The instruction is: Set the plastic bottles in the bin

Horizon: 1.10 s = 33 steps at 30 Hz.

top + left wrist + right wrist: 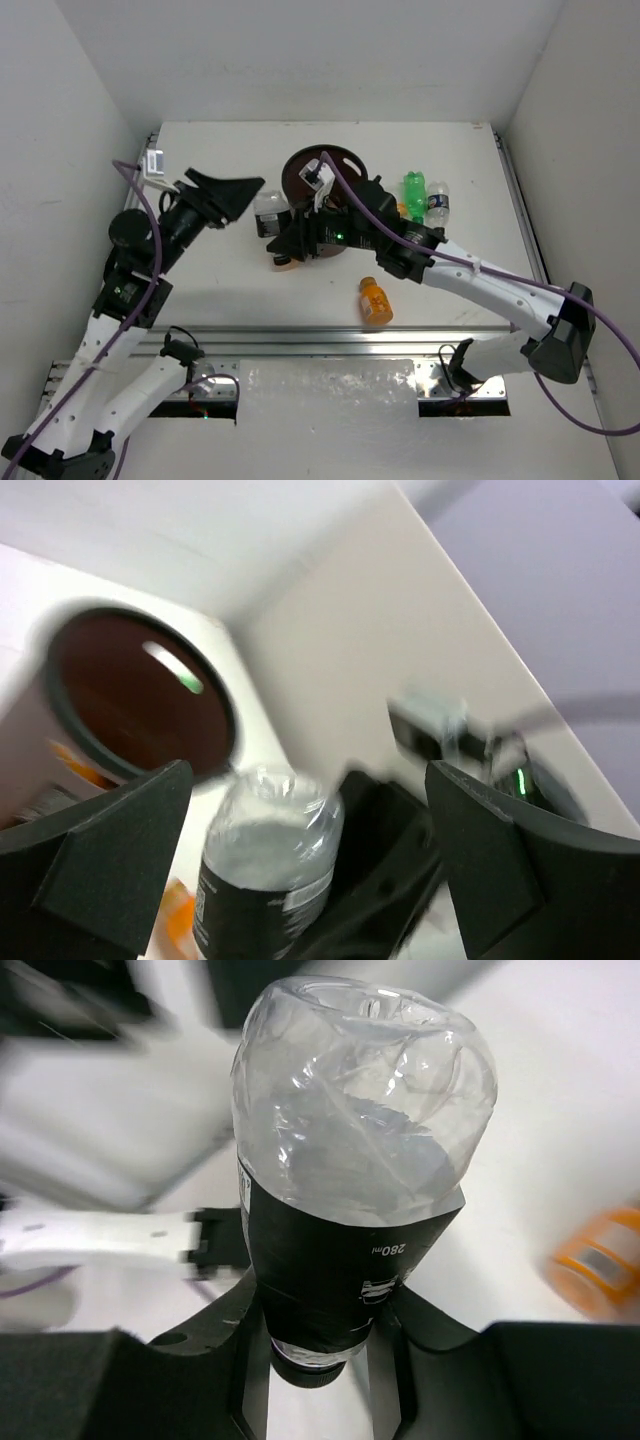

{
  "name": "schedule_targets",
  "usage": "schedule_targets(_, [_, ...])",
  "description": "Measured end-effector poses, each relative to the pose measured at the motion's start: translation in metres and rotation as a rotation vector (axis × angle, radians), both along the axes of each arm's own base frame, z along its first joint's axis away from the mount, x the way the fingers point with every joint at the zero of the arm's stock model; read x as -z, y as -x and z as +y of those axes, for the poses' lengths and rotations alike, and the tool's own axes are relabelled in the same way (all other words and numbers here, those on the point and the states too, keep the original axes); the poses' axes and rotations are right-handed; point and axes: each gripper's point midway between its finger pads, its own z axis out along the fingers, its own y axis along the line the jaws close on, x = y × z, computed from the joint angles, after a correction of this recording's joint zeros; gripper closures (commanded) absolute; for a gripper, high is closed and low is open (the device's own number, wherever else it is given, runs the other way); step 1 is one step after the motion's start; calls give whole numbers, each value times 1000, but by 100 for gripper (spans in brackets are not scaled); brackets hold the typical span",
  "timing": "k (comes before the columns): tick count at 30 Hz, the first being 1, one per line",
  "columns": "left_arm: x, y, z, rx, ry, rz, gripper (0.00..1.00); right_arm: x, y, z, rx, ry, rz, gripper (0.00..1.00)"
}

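Sticking up out of the right fingers (425, 1325), the clear bottle (350, 1190) with the dark label is pinched low down. Its neck end sits between them and its crumpled clear base points up and away from the wrist. The cap shows between the fingers. Its long axis runs roughly across the line the fingers reach, so the bottle lies across the line of the right arm rather than reading as an extension of it.

Seen from above, the bottle is held off the surface (200, 290), just left of the bin (300, 170) and not yet over its mouth. The right wrist crosses the bin's near rim.

The left fingers (110, 860) are spread wide on either side of the same bottle. In the left wrist view there is a gap on both sides, so they appear to touch nothing. The bin's open mouth (120, 710) shows just beyond and to the left of the bottle.

The coming move turns on one relation: the bin lies to the right of the bottle and slightly farther from the arm bases, close by. The right arm alone carries the load, so it is the one to swing the bottle over the rim. My guess is that the left fingers need to draw clear first.

An orange bottle (375, 300) lies on the surface nearer the bases. A green bottle (414, 188) and a second clear bottle (438, 200) lie to the right of the bin.
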Motion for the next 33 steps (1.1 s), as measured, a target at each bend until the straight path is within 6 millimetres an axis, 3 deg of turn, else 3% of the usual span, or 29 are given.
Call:
schedule_targets(4, [-20, -32, 43, -295, -52, 108, 0, 16, -37, -25, 165, 131, 8, 100])
schedule_targets(6, [-20, -39, 63, -413, -79, 143, 0, 14, -72, -47, 282, 196, 15, 100])
schedule_targets(8, [1, -43, 75, -482, -138, 203, 0, 11, -108, -68, 401, 243, 7, 100])
schedule_targets(12, [56, -45, 82, -508, -263, 324, 0, 13, -166, -103, 578, 376, -10, 95])
schedule_targets(14, [81, -45, 82, -502, -318, 374, 0, 17, -185, -108, 613, 444, -16, 84])
schedule_targets(16, [110, -41, 85, -492, -390, 434, 0, 23, -200, -107, 625, 503, -28, 57])
schedule_targets(17, [119, -38, 86, -486, -423, 454, 0, 27, -205, -107, 625, 531, -27, 32])
schedule_targets(18, [125, -35, 88, -484, -452, 470, 0, 31, -208, -106, 622, 556, -25, 22])
schedule_targets(19, [129, -33, 90, -483, -479, 477, 0, 35, -210, -106, 618, 579, -26, 15])
schedule_targets(22, [134, -29, 98, -495, -547, 480, 0, 42, -208, -114, 611, 648, -25, 11])
schedule_targets(27, [148, -25, 113, -524, -672, 484, 0, 26, -185, -140, 633, 690, -34, 10])
schedule_targets(30, [172, -21, 120, -533, -736, 509, 0, 27, -141, -174, 626, 710, -24, 11])
schedule_targets(33, [200, -13, 125, -519, -794, 558, 0, 56, -80, -215, 597, 749, 26, 12])
